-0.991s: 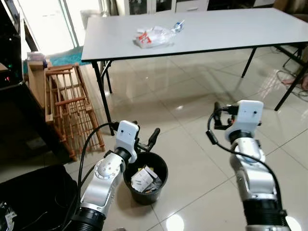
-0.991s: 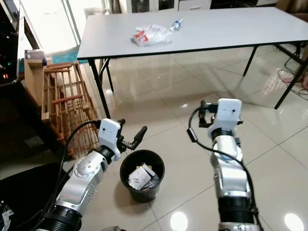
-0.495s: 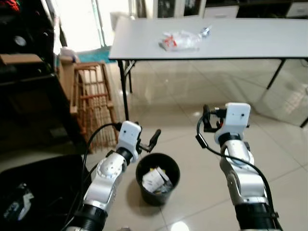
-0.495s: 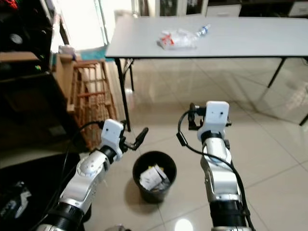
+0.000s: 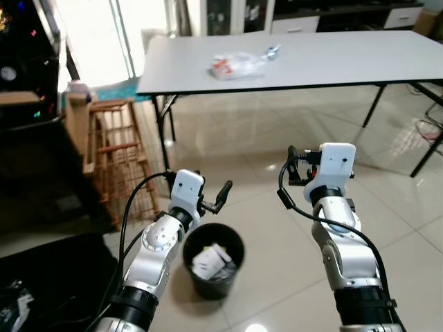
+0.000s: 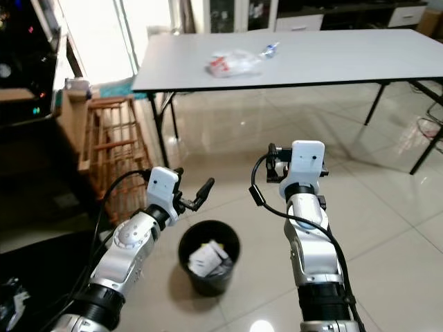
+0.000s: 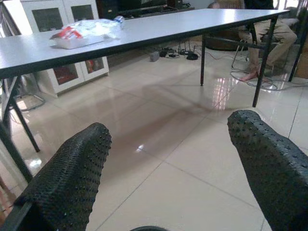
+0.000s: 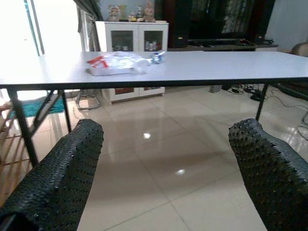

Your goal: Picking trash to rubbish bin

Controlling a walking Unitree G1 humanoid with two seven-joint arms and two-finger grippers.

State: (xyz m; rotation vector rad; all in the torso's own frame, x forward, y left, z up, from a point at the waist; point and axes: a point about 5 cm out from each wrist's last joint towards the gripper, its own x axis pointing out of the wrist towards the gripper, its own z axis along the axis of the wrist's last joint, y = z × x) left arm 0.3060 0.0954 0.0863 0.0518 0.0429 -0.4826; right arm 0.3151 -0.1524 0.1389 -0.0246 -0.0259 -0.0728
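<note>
Both tools, left and right, spread apart over bare floor beside bin.

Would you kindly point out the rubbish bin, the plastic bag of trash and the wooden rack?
rubbish bin (image 5: 235,243): left eye view, black rim.
plastic bag of trash (image 5: 237,65): left eye view, middle of the bag.
wooden rack (image 5: 114,149): left eye view, a crossbar.

Glossy tiled floor, matt grey table, crinkly clear plastic trash, wooden rack.
</note>
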